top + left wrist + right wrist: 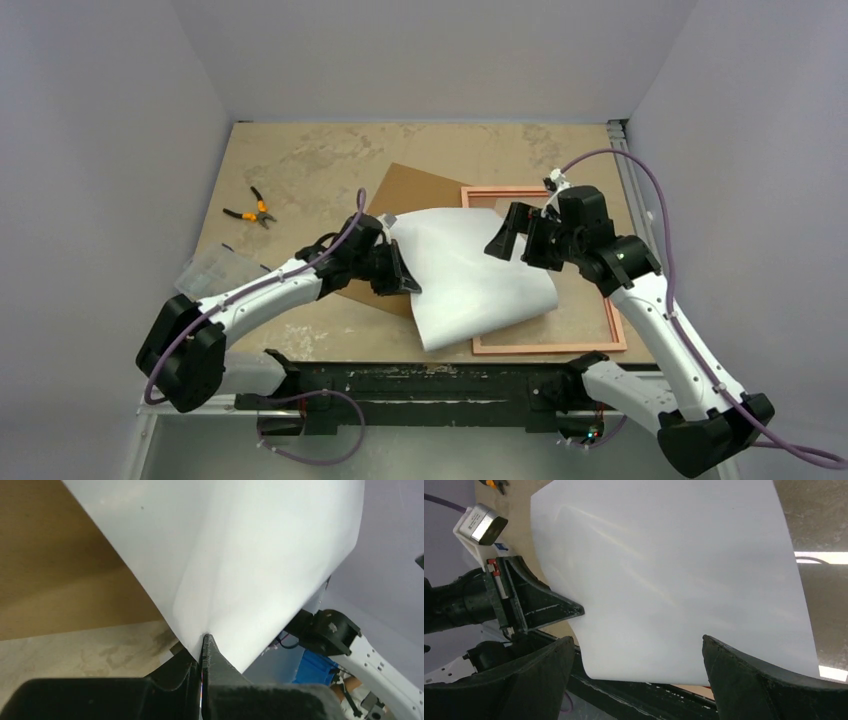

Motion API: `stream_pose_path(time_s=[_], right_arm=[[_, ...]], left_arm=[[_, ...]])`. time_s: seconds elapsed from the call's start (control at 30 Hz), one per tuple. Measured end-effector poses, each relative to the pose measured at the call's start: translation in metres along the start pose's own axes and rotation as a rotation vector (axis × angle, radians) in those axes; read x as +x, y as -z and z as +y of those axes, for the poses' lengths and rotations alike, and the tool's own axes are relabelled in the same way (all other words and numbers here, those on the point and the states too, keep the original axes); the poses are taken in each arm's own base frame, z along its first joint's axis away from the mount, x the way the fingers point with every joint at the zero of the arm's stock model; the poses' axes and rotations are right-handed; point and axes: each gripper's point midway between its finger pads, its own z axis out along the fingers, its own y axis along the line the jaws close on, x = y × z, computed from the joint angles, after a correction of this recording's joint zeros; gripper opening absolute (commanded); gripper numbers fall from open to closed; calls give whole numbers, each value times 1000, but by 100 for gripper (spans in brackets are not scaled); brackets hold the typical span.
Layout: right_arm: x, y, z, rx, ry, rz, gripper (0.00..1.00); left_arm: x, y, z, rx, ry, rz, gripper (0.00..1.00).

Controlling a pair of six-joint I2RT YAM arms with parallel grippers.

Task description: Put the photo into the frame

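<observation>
Items on your table (300,160):

- Photo (470,275): white reverse up, bowed, its right part over the frame, its left part over the board.
- Frame (600,345): flat on the right side, pale back up.
- Brown board (420,185): flat, partly under the photo.
- Pliers (252,210): far left, well apart.
- Your left gripper (405,278): clenched on the photo's left edge, holding it raised.
- Your right gripper (520,242): jaws spread wide over the photo's right part, grasping nothing.
</observation>
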Motion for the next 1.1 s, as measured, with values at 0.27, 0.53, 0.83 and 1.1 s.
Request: stream_pose_path(time_s=[0.27,0.53,0.83,1.1], right_arm=[[2,-3,-5,13,9,12,98],[4,-9,-7,23,0,35,98],[1,-2,2,-15,4,27,98],[-9,9,13,-46,14,-2,98]], left_arm=[[-43,10,34,-127,35,-47,0],[-80,-6,18,-168,-54,-26,0],[-53,-55,20,-228,-110,127,0],[-49,-80,-8,-202,-158,157,0]])
